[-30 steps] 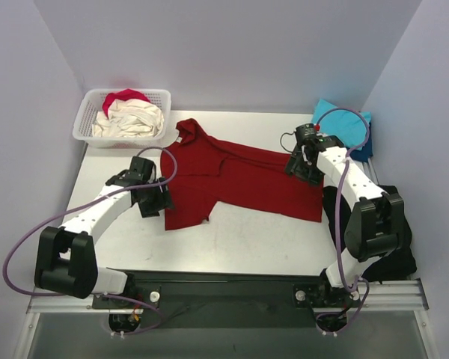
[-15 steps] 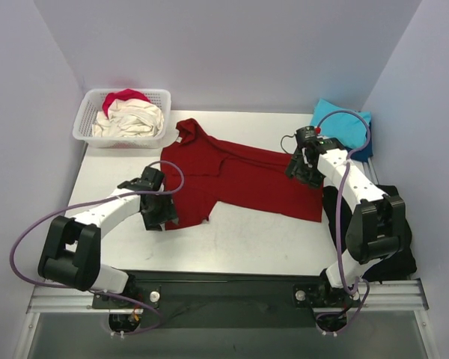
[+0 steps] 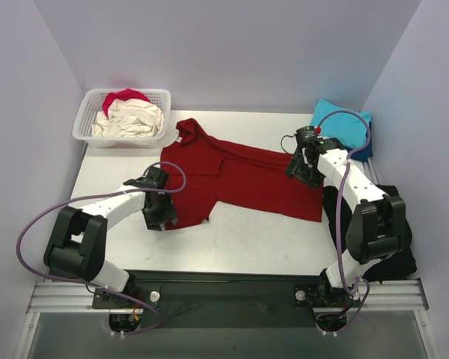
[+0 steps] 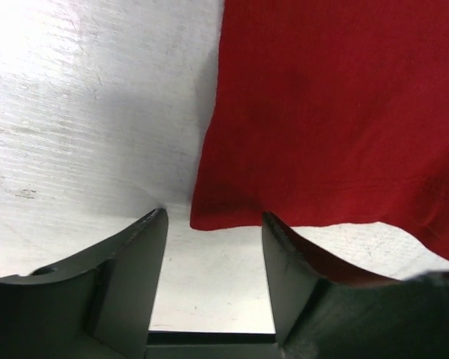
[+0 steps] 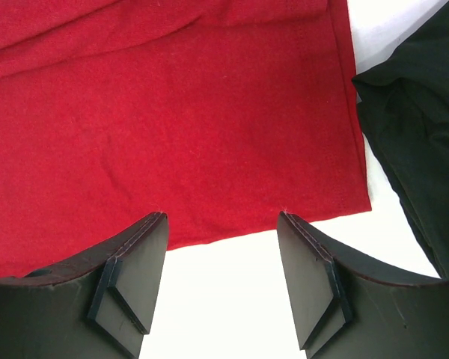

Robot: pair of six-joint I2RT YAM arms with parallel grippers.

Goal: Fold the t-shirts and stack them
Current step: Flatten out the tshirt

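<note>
Left end effector spread wide, low over the counter, near left corner of the red tee just ahead between the tips. Right end effector spread too, at the near edge by the right corner. Lies flat, long way left to right, between both arms. Looks ready for a pinch at each end.

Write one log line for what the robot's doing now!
dark red t-shirt: spread on table | left end effector: open, straddling shirt corner | right end effector: open over shirt hem | grasped: nothing
</note>
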